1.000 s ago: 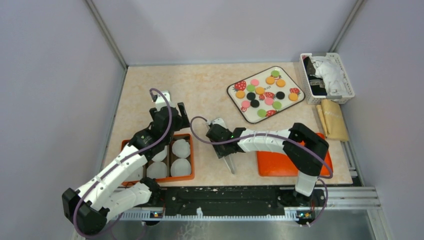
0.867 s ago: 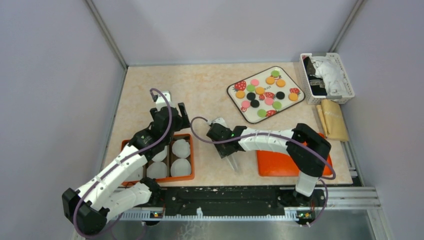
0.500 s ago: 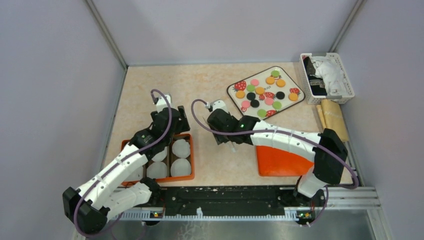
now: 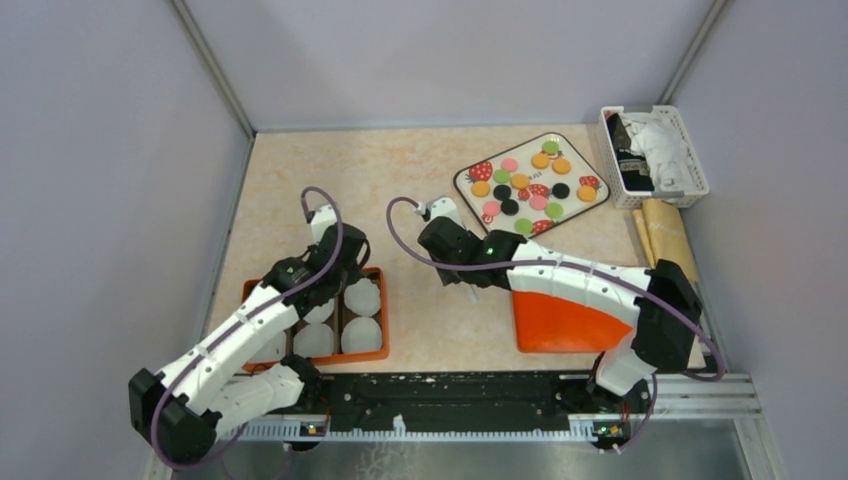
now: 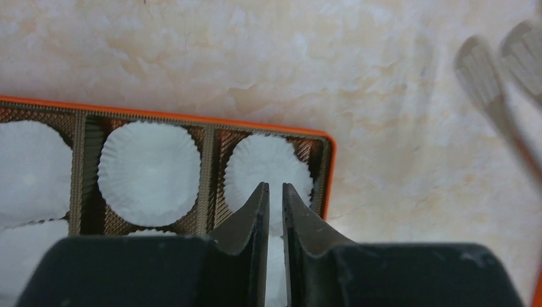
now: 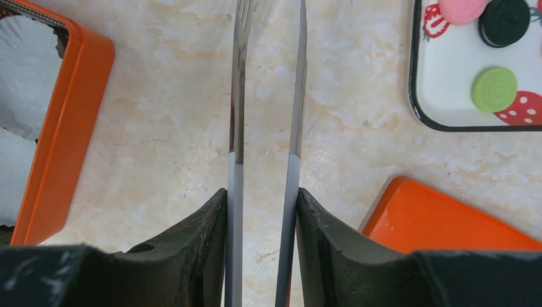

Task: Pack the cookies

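Observation:
The cookies lie as small orange, green, pink and black discs on a white strawberry-print tray at the back right. In the right wrist view a green cookie and a black one show at the tray's corner. My right gripper is shut on metal tongs, whose two arms reach out over bare table between the box and the tray. My left gripper hangs over the far right paper cup of the orange box. Its jaws are shut to a thin slit with nothing between them.
The orange box holds several white paper cups at the front left. An orange lid lies at the front right under the right arm. A white basket and a tan folded cloth sit along the right wall.
The right arm swung the tongs from near the front edge up and toward the tray. The left gripper closed and sank toward the box's far edge.

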You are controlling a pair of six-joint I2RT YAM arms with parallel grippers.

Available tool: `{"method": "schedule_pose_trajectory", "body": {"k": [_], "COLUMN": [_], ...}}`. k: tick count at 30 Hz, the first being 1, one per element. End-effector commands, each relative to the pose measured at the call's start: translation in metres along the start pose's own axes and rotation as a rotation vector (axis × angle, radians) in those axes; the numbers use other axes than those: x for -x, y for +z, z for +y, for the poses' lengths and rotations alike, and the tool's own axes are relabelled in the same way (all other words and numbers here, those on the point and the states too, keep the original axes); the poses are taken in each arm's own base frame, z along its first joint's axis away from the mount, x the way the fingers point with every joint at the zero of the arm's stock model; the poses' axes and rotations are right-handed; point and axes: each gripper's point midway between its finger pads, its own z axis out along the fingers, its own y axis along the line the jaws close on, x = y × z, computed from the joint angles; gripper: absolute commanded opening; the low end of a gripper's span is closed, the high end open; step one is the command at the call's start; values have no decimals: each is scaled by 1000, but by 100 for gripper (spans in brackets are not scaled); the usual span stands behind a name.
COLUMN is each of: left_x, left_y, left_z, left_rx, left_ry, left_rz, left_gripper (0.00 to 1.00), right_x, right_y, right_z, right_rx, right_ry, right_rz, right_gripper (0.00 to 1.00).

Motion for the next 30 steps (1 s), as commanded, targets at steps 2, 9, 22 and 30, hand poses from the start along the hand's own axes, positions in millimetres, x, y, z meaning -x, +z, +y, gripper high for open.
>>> {"method": "schedule_pose_trajectory", "body": {"k": [2,9,22,30], "left_x": [-46,-64,-58,-20], "left_y": [15,42,109,150], "left_z": [16,23,16,-42], "left_rx": [127,202,376,303], "left_ry": [2,5,41,110], "left_rz": [171,175,91,47], "left_gripper": [17,16,9,7], "right_x": [40,49,40,34], "right_y": [-45,-85,-106,-103], "right_z": [-14,-30,-42,-45], "right_rx": [5,42,75,60], "right_ry": [51,102,156,161], "right_rz": [-155,-233,-271,-273], "right_gripper": [32,33,33,33]}}
